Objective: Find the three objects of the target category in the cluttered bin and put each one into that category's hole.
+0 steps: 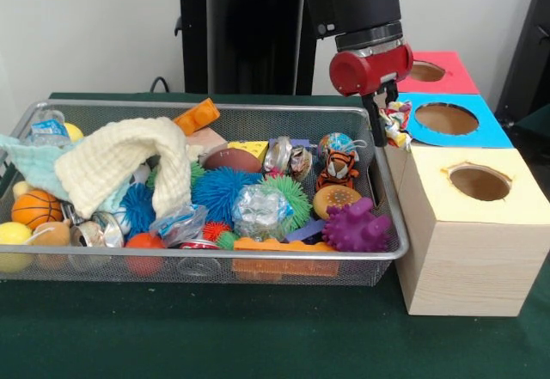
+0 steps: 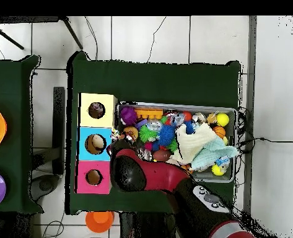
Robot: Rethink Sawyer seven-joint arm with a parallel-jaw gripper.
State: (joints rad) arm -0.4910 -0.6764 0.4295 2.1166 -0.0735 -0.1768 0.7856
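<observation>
Multicoloured rope toy: knotted, striped scrap hanging at the gripper, above the gap between the wire bin and the blue box — clear of the clutter, not yet over any hole.

Grip: black fingers pinched together on the rope toy, holding it by one side only; loose ends dangling below.

Likely target: blue hole nearest; red hole behind it, yellow hole in front. Cannot tell which category applies.

Risk — slip: soft, floppy knot held off-centre; could drop between bin and boxes on a quick sideways move.

Risk — snag: trailing ends could catch on a hole's rim and leave the toy draped on the box top rather than inside.

Risk — wrong hole: three openings close in a row; a small offset lands it in a neighbour.

Remaining search: tiger toy, purple spiky ball, cream cloth covering part of the bin, possibly hiding more.

Surface: dark green cloth over the table, boxes just beside the bin.

Room: pale wall, tiled floor with cables in the overhead view; orange disc on the floor, second green table alongside.
</observation>
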